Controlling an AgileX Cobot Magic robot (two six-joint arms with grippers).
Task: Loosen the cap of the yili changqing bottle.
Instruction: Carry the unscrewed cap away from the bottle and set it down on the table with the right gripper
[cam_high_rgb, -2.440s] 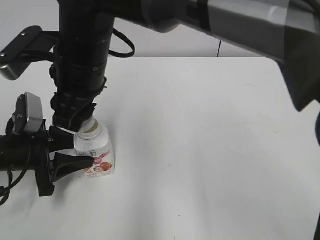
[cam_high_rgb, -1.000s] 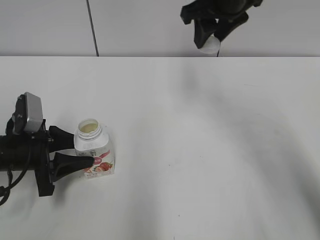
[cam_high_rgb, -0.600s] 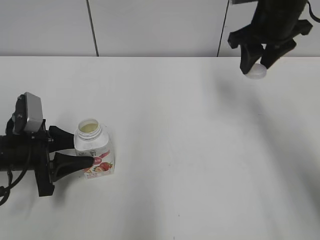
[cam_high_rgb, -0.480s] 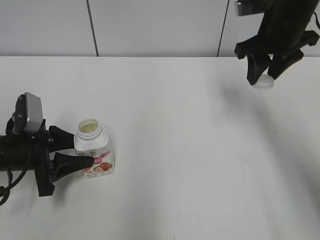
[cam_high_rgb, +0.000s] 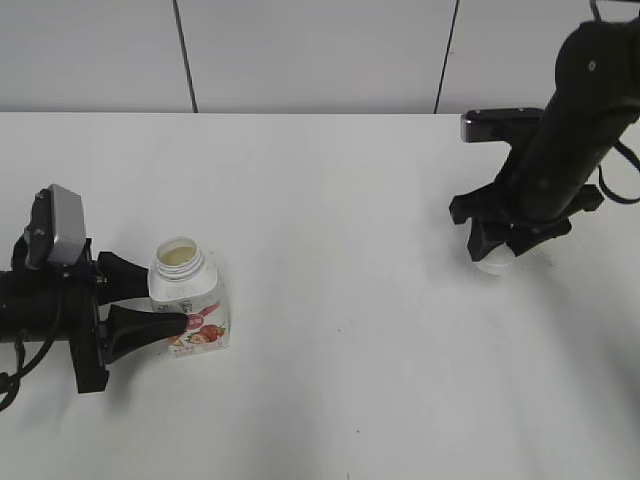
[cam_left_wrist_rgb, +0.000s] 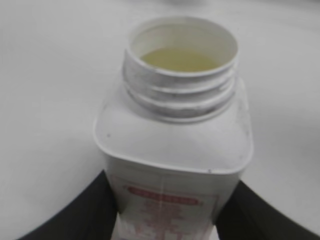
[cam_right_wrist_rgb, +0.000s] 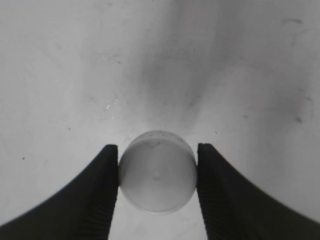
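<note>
Between the two black fingers (cam_right_wrist_rgb: 107, 185) of the right gripper (cam_high_rgb: 497, 248): the cap (cam_right_wrist_rgb: 157, 170), pinched at its sides, top face toward the wrist camera, low over the table (cam_high_rgb: 340, 180) at the right. Whether already touching the surface, not clear from either view. Best done now: lower straight until contact, part the fingers evenly and only a little so the cap is not flicked sideways, then lift clear vertically. No tilt, no drag.

On the far side, well apart: the left gripper (cam_high_rgb: 128, 305) clamped on the lower body of the yili changqing bottle (cam_high_rgb: 188, 305), one finger at each side. Hold to be kept firm and level, since the open neck shows pale yellowish liquid close to the rim.

Bottle upright, white, squarish with sloped shoulders, bare threaded neck (cam_left_wrist_rgb: 180, 85), pink-red strawberry label facing the exterior camera. Cap small, round, plain white, smooth on top, about neck width.
</note>
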